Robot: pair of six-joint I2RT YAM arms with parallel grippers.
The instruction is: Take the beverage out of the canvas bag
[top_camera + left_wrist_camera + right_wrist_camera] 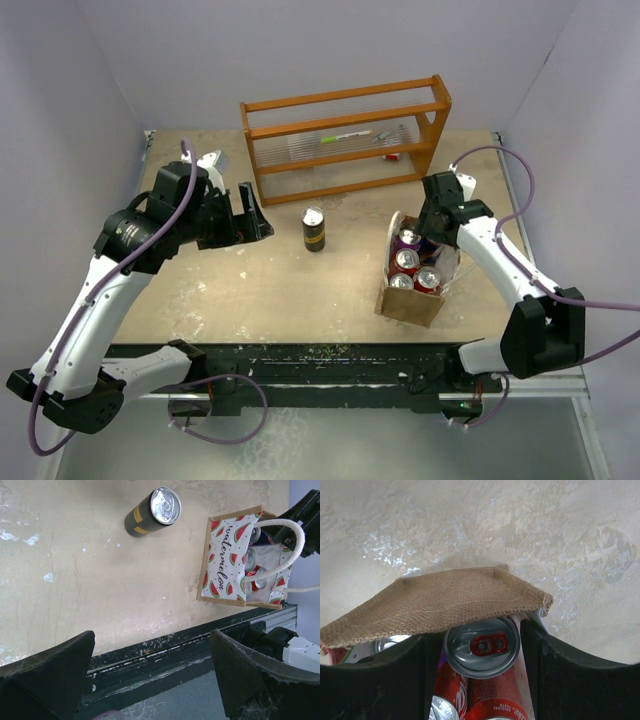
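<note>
Black fingers (380, 680) of the right gripper (474, 634) reach into the canvas bag (445, 605), one on each side of a dark blue can (481, 646) (silver top, upright) among other cans (428, 279); whether they squeeze it cannot be told. Bag sits on the table (250, 290), right side. Left gripper (255, 222) hangs open and empty, well apart.

We note canvas bag (445, 600): coarse woven cloth, matt; beverage can (481, 646): smooth metal lid, glossy dark blue body; counter (250, 290): matt, scuffed board; rack (345, 100): smooth orange wood.
</note>
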